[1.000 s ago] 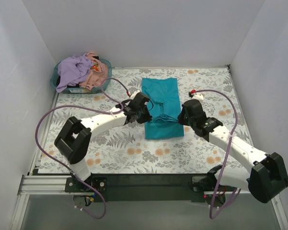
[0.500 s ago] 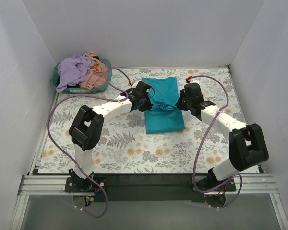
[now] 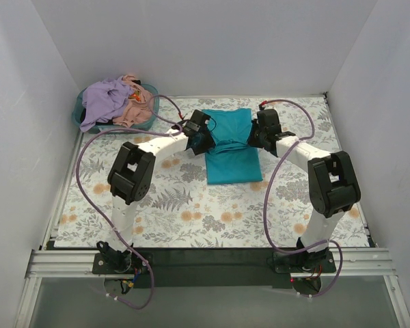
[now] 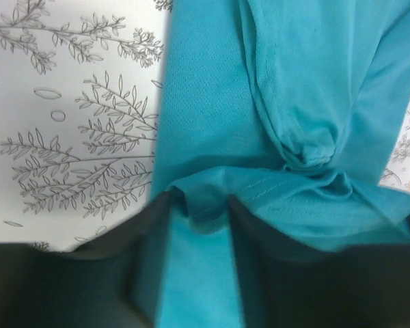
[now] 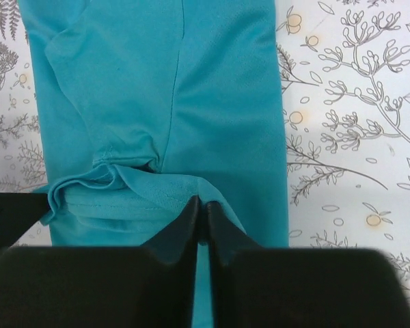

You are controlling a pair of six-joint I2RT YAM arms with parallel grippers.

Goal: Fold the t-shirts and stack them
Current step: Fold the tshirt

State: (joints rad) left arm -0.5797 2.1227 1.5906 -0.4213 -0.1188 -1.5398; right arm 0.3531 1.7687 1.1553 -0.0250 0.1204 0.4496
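Note:
The teal-blue t-shirt (image 3: 231, 160) lies partly folded at the middle back of the table. My left gripper (image 3: 203, 141) is at its left edge and my right gripper (image 3: 255, 139) at its right edge. In the left wrist view my left gripper (image 4: 198, 205) is opening around a bunched hem of the teal shirt (image 4: 212, 123). In the right wrist view my right gripper (image 5: 201, 208) pinches a fold of the same shirt (image 5: 212, 102). The lavender t-shirt (image 3: 104, 97) and the peach-pink t-shirt (image 3: 134, 109) lie crumpled in the basket.
The teal plastic basket (image 3: 123, 129) stands in the far left corner. The floral table cloth (image 3: 178, 205) covers the table. White walls close in the left, back and right sides. Purple cables loop off both arms.
Both grippers have moved away from the arm bases toward the back, carrying the near hem of the teal shirt over the rest of it. The shirt now looks shorter.

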